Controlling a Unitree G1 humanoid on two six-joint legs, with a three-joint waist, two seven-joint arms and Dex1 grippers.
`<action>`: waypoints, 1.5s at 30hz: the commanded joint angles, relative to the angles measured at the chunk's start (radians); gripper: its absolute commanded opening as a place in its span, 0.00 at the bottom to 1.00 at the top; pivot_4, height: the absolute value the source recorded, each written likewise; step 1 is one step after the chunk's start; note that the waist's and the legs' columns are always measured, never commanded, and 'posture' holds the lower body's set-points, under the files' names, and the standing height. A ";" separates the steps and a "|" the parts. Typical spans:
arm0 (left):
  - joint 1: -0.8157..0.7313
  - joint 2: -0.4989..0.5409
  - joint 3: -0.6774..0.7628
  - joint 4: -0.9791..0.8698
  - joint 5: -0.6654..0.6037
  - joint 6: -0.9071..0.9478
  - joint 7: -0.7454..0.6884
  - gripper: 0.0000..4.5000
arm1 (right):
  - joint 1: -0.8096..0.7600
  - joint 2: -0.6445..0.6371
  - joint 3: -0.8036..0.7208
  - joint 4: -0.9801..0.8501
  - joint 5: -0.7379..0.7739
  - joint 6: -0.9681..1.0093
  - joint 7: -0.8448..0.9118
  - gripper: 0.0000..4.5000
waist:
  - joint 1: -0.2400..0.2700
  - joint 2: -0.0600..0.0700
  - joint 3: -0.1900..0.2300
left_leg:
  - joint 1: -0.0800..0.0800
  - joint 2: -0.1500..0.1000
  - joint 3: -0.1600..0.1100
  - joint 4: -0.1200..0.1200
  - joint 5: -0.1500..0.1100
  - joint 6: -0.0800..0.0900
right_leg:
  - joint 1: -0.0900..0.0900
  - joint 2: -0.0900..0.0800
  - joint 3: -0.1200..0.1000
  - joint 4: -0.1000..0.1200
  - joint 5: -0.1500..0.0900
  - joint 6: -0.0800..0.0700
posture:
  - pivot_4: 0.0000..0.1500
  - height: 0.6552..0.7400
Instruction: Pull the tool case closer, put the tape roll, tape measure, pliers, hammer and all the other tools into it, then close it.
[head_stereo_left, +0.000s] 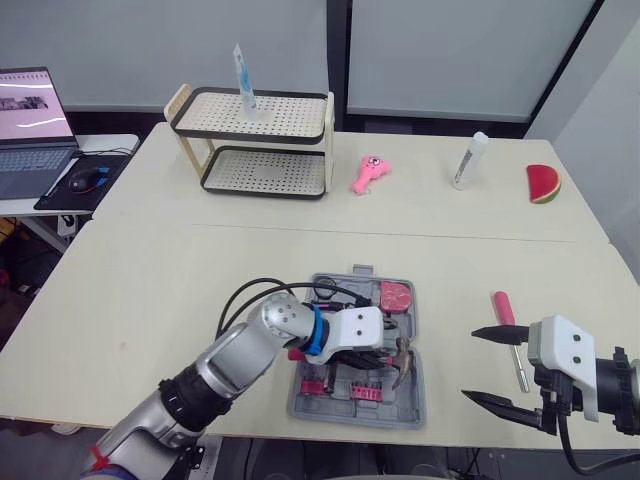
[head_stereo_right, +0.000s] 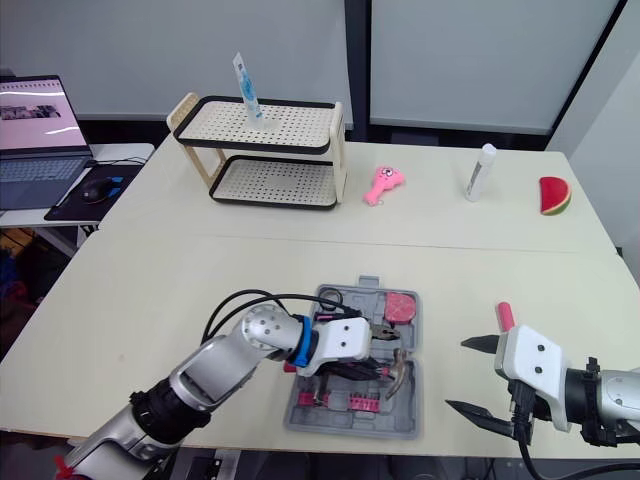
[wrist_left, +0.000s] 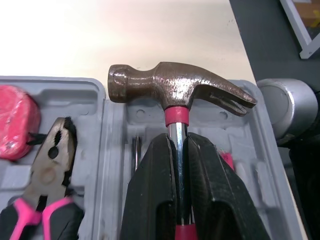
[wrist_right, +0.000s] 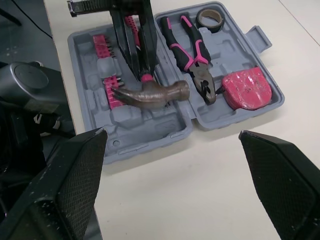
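- Right tool (head_stereo_left: 470, 365), its black fingers wide apart and empty, hovers over the pale table (head_stereo_left: 150, 300), just beside a pink-handled screwdriver (head_stereo_left: 508, 325) that lies outside the case.
- Left tool (wrist_left: 180, 145) is clamped on the steel shaft of a claw hammer with a pink collar (wrist_left: 175, 82), holding it over the open grey plastic tool case (wrist_right: 150, 140).
- Pink-handled pliers (wrist_right: 192, 55), a red tape measure (wrist_right: 247, 87) and a dark tape roll (wrist_right: 210, 17) sit in the case's other half.
- The hammer step looks close to done. To finish it well, line the shaft up with its moulded slot beside the pink bit row (wrist_right: 107, 65), lower it flat and release only once it is seated, or the lid may not shut.
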 joint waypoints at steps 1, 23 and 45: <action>-0.042 -0.006 -0.030 -0.016 0.026 0.030 -0.003 0.01 | 0.002 -0.011 -0.024 -0.022 -0.002 0.003 0.004 1.00 | 0.000 0.000 0.000 | 0.000 0.000 0.000 0.000 0.000 0.000 | 0.000 0.000 0.000 0.000 0.000 0.000 | 1.00 0.94; -0.071 -0.075 -0.108 0.009 0.062 0.109 0.026 0.01 | 0.007 -0.006 -0.021 -0.038 -0.017 0.021 0.006 1.00 | 0.002 0.000 0.000 | 0.000 0.000 0.000 0.000 0.000 0.000 | 0.000 0.000 0.000 0.000 0.000 0.000 | 1.00 0.94; -0.078 -0.092 -0.053 -0.039 0.011 0.178 0.043 0.95 | 0.016 0.004 -0.016 -0.055 -0.017 0.024 -0.006 1.00 | 0.002 0.000 0.000 | 0.000 0.000 0.000 0.000 0.000 0.000 | 0.000 0.000 0.000 0.000 0.000 0.000 | 1.00 0.94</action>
